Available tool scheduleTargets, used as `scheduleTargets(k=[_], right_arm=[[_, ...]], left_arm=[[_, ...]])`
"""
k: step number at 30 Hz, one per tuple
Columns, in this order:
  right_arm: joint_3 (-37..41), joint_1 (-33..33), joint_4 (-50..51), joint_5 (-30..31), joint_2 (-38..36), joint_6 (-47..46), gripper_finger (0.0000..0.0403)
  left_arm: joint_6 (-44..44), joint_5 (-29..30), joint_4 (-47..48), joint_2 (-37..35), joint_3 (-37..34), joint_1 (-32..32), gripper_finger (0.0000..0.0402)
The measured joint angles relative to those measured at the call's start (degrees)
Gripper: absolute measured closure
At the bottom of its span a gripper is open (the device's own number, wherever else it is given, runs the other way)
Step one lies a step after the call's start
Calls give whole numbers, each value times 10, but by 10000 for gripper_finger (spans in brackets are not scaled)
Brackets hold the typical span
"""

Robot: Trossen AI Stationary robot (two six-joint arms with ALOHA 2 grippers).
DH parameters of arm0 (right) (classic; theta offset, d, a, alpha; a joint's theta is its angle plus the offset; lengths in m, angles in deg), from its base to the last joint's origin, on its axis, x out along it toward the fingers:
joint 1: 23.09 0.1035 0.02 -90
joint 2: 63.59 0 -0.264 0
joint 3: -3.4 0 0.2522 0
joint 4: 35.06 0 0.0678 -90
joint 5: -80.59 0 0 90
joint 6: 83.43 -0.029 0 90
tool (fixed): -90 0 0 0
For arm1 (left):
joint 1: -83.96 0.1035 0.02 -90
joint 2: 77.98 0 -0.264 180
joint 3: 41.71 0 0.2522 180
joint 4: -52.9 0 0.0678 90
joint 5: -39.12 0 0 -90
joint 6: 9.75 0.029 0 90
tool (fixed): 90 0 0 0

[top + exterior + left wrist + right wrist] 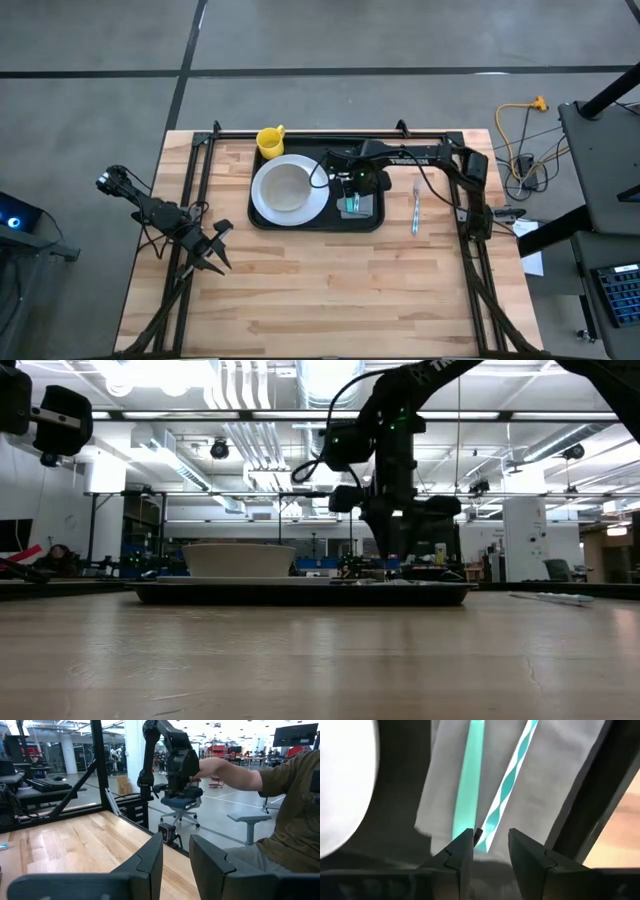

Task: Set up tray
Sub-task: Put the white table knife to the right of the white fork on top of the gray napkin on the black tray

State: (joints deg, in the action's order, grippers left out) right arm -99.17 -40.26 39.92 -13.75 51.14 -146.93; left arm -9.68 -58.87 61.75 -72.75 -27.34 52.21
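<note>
The black tray [310, 226] lies at the middle of the table's far half and is seen edge-on in the low view [300, 595]. On it sit a white plate [288, 188] and a grey napkin [555, 780] with two teal utensils, one straight [467, 780] and one twisted [512, 775]. My right gripper [490, 847] hangs over the napkin, pointing down, open, with the twisted utensil's end below its fingers. My left gripper [215, 250] waits open above the table's left side. My right gripper comes from above with its fingers well above the twisted teal utensil's end [484, 839], which lies on the napkin. That end sits well below both fingers [462, 847]. They do not touch.
A yellow cup [270, 140] stands at the tray's far left corner. A pale utensil [415, 210] lies on the wood right of the tray. Black frame rails run along the table's left, right and far edges. Beyond the table, a person [280, 820] reaches toward another arm.
</note>
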Motion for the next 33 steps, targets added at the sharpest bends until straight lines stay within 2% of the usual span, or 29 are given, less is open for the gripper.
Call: scheduleTargets(k=[9, 16, 22, 28, 33], right_arm=[[6, 16, 69, 2, -24, -82, 296], [42, 16, 70, 2, -42, -103, 298], [127, 24, 54, 19, -94, -130, 298], [247, 40, 0, 19, -182, -181, 298], [330, 57, -6, 19, -256, -236, 298]], left_arm=[[0, 0, 0, 0, 0, 0, 324], [0, 0, 0, 0, 0, 0, 324], [0, 0, 0, 0, 0, 0, 324], [0, 0, 0, 0, 0, 0, 324], [0, 0, 0, 0, 0, 0, 324]])
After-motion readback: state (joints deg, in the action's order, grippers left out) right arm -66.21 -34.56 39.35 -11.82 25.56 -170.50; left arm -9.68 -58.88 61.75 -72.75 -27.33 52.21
